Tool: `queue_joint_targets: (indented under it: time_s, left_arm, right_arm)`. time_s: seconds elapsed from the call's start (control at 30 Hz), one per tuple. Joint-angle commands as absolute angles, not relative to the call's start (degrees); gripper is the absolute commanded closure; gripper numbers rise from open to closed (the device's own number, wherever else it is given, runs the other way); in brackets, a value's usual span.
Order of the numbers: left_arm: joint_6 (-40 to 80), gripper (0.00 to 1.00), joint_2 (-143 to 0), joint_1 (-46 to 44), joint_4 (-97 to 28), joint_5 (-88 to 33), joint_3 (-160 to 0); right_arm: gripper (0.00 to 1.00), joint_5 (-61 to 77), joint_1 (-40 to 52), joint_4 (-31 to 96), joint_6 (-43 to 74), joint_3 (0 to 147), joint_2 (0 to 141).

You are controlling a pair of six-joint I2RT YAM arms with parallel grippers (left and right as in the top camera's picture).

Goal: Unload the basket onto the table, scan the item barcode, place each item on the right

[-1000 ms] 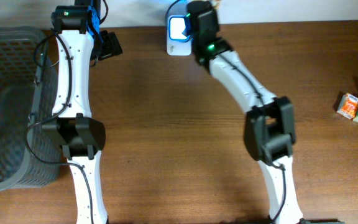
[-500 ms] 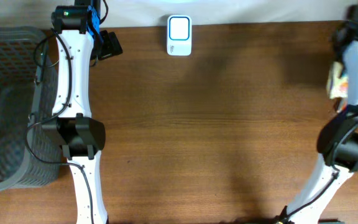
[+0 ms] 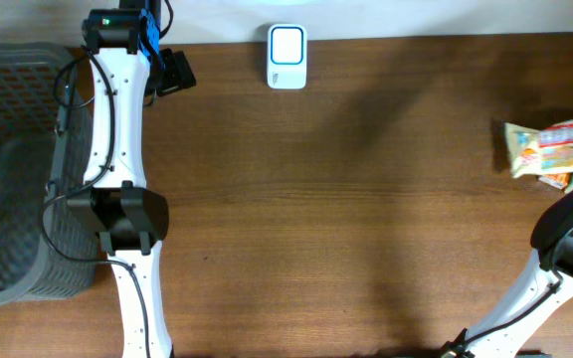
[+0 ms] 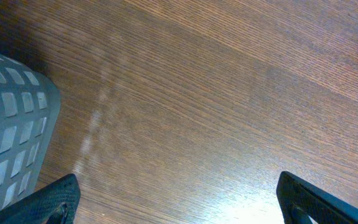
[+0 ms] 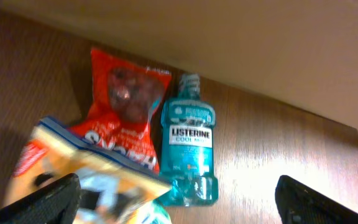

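Note:
The white barcode scanner [image 3: 286, 58] stands at the table's back edge, with nothing in front of it. The item, a yellow-orange snack bag [image 3: 550, 149], is at the far right of the table. In the right wrist view the same bag [image 5: 86, 180] is blurred beside the left finger [image 5: 45, 202]. My right gripper [image 5: 179, 202] is open above it, with nothing clamped. My left gripper [image 4: 179, 199] hangs open over bare wood near the basket; its fingers [image 4: 55, 199] are far apart.
A grey mesh basket [image 3: 8, 169] fills the left edge, and its corner [image 4: 11, 124] shows in the left wrist view. A red snack bag [image 5: 126, 109] and a teal Listerine bottle [image 5: 189, 149] lie by the right rear edge. The right arm [image 3: 565, 249] stands at the right border.
The right arm swung from the scanner to the far right with the snack bag. Its jaws then opened and the bag came free. The left arm has not moved.

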State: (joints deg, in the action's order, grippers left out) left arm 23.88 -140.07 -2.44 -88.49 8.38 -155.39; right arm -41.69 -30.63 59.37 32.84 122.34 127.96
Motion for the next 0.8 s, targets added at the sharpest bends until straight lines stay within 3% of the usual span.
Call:
queue_joint_targets:
  time_s: [0.0,0.1,0.23,0.5,0.7,0.77]
  left_arm:
    - [24.64,0.01,-140.09,-2.07,-88.55,8.82,-156.05]
    - [24.64,0.01,-140.09,-2.07,-88.55,8.82,-156.05]
    - [24.64,0.01,-140.09,-2.07,-88.53,8.80,-156.05]
    - [24.64,0.01,-140.09,-2.07,-88.53,8.80,-156.05]
    - [24.64,0.01,-140.09,-2.07,-88.55,8.80,-156.05]
    - [24.64,0.01,-140.09,-2.07,-88.55,8.80,-156.05]
  right_arm:
    - [0.01,-36.14,-27.97,61.12,32.16,122.17,118.58]
    - [0.00,-26.20,-24.05,65.30,32.21,122.15,108.20]
    - [0.01,-25.10,-14.79,73.32,33.04,122.15,99.50]
    - [0.01,-31.57,11.31,81.28,33.50,122.15,88.95]
    - [0.01,-39.72,23.09,89.82,38.79,121.30,80.09]
    - [0.01,-39.75,29.36,89.21,39.97,114.89,73.49]
